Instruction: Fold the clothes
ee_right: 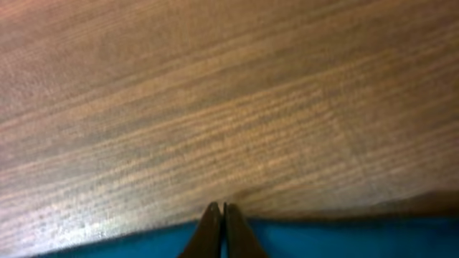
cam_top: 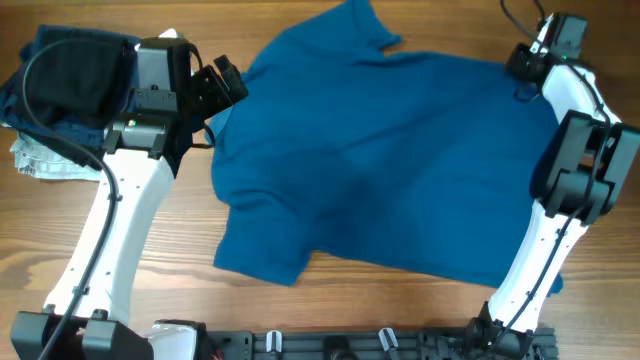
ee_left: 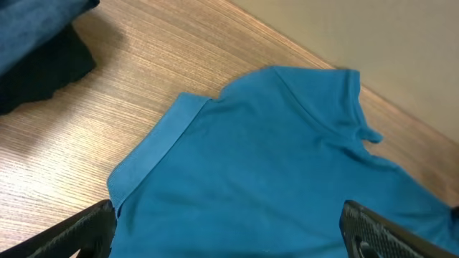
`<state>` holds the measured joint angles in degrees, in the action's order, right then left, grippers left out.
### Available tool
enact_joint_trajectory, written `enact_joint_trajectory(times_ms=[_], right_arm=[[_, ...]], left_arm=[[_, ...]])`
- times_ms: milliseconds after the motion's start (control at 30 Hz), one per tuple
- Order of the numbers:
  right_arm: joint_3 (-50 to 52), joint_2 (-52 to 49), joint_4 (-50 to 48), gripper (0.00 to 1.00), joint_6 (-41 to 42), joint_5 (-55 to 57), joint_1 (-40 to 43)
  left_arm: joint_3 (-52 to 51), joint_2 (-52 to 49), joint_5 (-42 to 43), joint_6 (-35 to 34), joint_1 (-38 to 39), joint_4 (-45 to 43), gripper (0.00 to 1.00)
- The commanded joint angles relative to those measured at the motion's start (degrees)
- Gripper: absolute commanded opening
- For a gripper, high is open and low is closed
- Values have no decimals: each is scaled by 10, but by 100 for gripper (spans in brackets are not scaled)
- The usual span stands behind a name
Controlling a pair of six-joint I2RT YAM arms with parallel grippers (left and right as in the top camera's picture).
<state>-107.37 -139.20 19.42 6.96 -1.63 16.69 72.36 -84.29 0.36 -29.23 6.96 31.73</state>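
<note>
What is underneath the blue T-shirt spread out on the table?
Only the wooden table shows, running out from around the T-shirt. The shirt lies fairly flat, but it covers whatever is beneath it, so anything thin there cannot be seen.

Robot lab or test bench, not a home. Wood-grain desk [cam_top: 400, 310]. Two white-and-black arms, left arm [cam_top: 110, 230] and right arm [cam_top: 540, 250], rise from a black mounting rail [cam_top: 340, 345] at 6 o'clock, with loose cabling. Laundry as test material: blue T-shirt [cam_top: 400, 160] at centre, dark folded garments [cam_top: 60, 70] at 10 o'clock.
</note>
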Motion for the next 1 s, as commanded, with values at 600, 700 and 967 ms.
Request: enact_joint_trajectory(times_ms=[600, 700, 967], right_arm=[[-84, 212, 322, 99, 67, 107, 76], [-84, 212, 322, 99, 67, 107, 76], [-84, 212, 322, 99, 67, 107, 76]], left_arm=[[1, 9, 2, 5, 0, -2, 100], [1, 9, 2, 5, 0, -2, 100], [1, 9, 2, 5, 0, -2, 100]])
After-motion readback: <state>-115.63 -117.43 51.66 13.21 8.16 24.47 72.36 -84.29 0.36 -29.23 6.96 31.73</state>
